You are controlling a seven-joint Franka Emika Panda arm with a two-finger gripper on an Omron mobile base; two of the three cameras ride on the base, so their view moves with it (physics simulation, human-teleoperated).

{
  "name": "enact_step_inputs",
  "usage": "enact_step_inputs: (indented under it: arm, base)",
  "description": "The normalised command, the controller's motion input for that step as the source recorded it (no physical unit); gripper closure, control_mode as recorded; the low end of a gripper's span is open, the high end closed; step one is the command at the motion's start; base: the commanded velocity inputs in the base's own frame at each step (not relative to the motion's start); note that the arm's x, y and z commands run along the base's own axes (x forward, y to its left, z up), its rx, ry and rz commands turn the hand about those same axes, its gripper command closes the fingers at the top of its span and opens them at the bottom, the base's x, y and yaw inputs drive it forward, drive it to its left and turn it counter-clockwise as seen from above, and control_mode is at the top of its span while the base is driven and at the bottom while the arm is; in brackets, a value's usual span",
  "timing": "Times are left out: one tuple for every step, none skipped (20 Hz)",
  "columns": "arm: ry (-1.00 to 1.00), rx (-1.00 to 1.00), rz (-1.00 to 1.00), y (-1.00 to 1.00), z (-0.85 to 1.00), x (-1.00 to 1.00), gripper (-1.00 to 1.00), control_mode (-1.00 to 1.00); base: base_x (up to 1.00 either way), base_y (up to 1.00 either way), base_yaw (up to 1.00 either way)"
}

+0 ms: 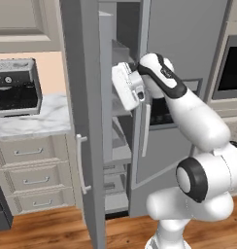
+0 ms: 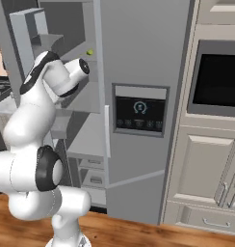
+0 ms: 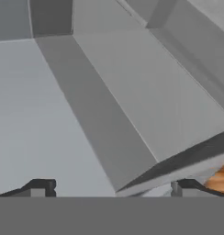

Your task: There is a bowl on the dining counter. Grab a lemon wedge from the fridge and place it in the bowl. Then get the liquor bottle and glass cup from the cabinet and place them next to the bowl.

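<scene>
Grey fridge (image 1: 86, 121) stands with its left door open. Gripper (image 3: 111, 188) is inside, jaws apart, empty. Lemon wedge (image 2: 90, 52) sits on a shelf at 1 o'clock from the wrist. Risk: wrist strikes the shelf edge, or fingers knock the wedge away.

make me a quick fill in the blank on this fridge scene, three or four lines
1. The fridge has its left door swung ____.
2. The gripper reaches in with its fingers ____ and nothing between them.
3. The lemon wedge is a small ____ speck on an upper shelf.
4. On the counter left of the fridge sits a coffee ____.

Missing words: open; open; yellow-green; machine
</scene>
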Motion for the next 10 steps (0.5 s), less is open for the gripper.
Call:
enact_step_inputs:
  arm:
    - [0.14,-0.08,0.0,0.8,0.0,0.0,-1.0,-1.0]
    - [0.14,-0.08,0.0,0.8,0.0,0.0,-1.0,-1.0]
    - [0.13,-0.08,0.0,0.8,0.0,0.0,-1.0,-1.0]
    - [0.13,-0.08,0.0,0.8,0.0,0.0,-1.0,-1.0]
    - [0.13,-0.08,0.0,0.8,0.0,0.0,-1.0,-1.0]
    - [0.12,-0.08,0.0,0.81,0.0,0.0,-1.0,-1.0]
    - [0.11,-0.08,0.0,0.82,0.0,0.0,-1.0,-1.0]
    - [0.1,-0.08,0.0,0.81,0.0,0.0,-1.0,-1.0]
    - [0.1,-0.08,0.0,0.81,0.0,0.0,-1.0,-1.0]
    - [0.1,-0.08,0.0,0.82,0.0,0.0,-1.0,-1.0]
  base:
    - [0.0,0.0,0.0]
    - [0.0,0.0,0.0]
    - [0.0,0.0,0.0]
    - [0.0,0.0,0.0]
    - [0.0,0.0,0.0]
    - [0.0,0.0,0.0]
    - [0.0,0.0,0.0]
    - [0.0,0.0,0.0]
    - [0.0,0.0,0.0]
    - [0.0,0.0,0.0]
